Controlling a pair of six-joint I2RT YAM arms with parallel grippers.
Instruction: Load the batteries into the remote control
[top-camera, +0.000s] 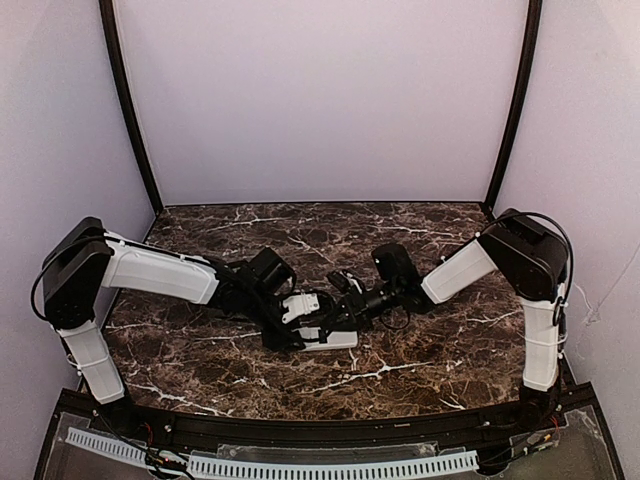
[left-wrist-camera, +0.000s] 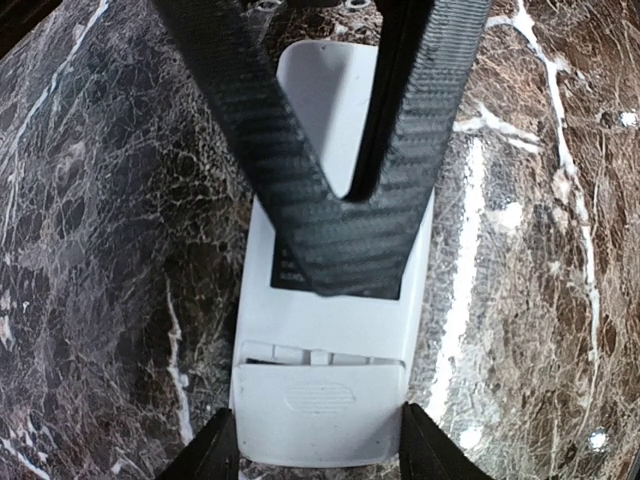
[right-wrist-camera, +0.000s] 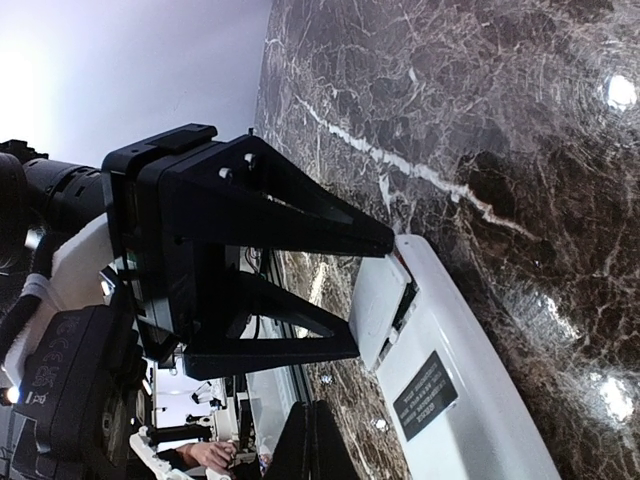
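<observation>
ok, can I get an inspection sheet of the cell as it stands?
Surface: dark marble table.
Job's things: remote control lying back up; its battery cover looks ajar; batteries not seen.
Clutter: nothing seen.
Grippers: left gripper part open astride the remote's sides at the cover end; right gripper shut, tips apparently on the remote's back.
Cables: black cable loops at the arm shoulders.
Surroundings: pale walls, black frame posts.

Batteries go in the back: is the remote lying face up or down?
Face down: the remote shows its plain white back, label and ribbed battery cover up; no buttons visible.
</observation>
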